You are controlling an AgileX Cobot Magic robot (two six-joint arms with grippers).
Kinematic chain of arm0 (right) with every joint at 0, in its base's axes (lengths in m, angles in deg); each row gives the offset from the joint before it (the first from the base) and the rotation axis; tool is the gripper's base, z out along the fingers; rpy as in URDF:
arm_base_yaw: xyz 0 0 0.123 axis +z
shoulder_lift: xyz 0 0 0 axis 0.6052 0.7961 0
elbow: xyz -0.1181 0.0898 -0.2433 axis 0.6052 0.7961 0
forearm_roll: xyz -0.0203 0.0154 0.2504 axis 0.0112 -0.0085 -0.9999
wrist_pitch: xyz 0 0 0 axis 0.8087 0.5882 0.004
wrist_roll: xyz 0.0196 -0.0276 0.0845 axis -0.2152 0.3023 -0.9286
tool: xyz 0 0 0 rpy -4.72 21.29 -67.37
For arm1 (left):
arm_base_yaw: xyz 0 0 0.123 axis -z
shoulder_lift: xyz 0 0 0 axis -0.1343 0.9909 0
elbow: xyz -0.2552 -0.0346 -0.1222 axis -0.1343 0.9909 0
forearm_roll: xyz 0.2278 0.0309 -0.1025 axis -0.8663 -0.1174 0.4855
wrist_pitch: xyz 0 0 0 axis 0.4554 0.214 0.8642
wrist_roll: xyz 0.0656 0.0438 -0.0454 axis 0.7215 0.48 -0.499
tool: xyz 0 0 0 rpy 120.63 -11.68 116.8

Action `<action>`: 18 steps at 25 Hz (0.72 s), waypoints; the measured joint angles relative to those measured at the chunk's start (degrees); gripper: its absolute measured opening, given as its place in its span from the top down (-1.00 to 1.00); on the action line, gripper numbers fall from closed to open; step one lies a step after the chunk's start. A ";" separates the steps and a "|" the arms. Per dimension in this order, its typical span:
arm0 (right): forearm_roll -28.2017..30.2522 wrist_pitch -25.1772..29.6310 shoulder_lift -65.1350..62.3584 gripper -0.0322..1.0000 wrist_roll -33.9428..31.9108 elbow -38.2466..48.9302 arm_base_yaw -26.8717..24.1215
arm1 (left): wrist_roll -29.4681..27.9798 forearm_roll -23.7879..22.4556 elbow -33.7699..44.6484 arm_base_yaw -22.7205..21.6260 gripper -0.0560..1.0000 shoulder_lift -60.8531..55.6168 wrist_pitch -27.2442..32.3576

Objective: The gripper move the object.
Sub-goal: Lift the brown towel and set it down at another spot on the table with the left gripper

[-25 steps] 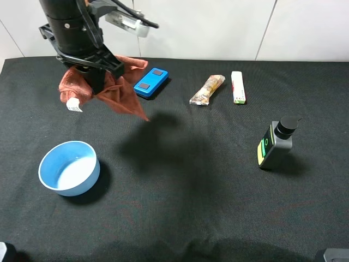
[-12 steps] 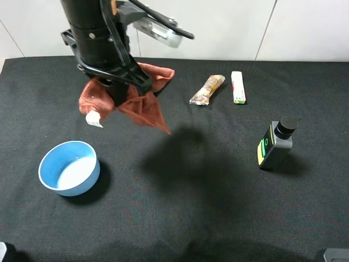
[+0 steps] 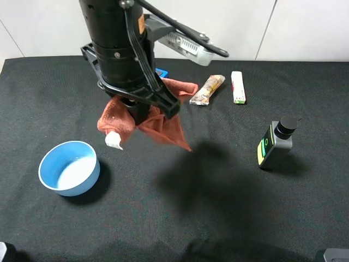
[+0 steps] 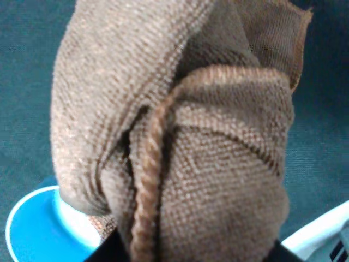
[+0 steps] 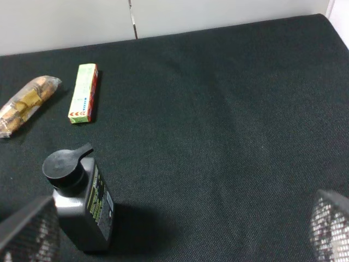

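The object, a rust-red wrinkled cloth (image 3: 163, 126) with a small white tag (image 3: 113, 141), hangs in the air above the black table. My left gripper (image 3: 143, 108), the black cylindrical arm end, is shut on the cloth's bunched top. The cloth hangs right of and behind the blue bowl (image 3: 69, 167). In the left wrist view the cloth (image 4: 180, 136) fills the picture, with the bowl (image 4: 30, 234) below it. My right gripper (image 5: 177, 240) stands open over bare table; both of its fingers (image 5: 27, 234) show at the edges.
A blue device (image 3: 161, 71) peeks out behind the left arm. A wrapped snack bar (image 3: 208, 89) and a green-white box (image 3: 238, 87) lie at the back. A dark pump bottle (image 3: 276, 143) stands at the right, close to the right gripper.
The left arm has carried the cloth to the right and toward the table's middle, now covering most of the blue device. The grip is unchanged.
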 joint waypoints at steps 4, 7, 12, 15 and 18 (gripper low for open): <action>0.00 0.00 0.00 -0.41 0.00 0.00 0.00 | -0.65 0.53 0.00 1.40 0.41 -0.20 0.00; 0.00 0.00 0.00 -0.41 0.00 0.00 0.00 | -0.95 2.60 0.00 1.48 0.41 -0.90 0.00; 0.00 0.00 0.00 -0.41 0.00 0.00 0.00 | -1.61 4.93 0.00 1.69 0.41 -1.65 0.00; 0.00 0.00 0.00 -0.41 0.00 0.00 0.00 | -2.53 5.13 0.38 1.69 0.41 -2.34 0.05; 0.00 0.00 0.00 -0.41 0.00 0.00 0.00 | -3.29 5.59 1.88 1.69 0.41 -2.91 0.05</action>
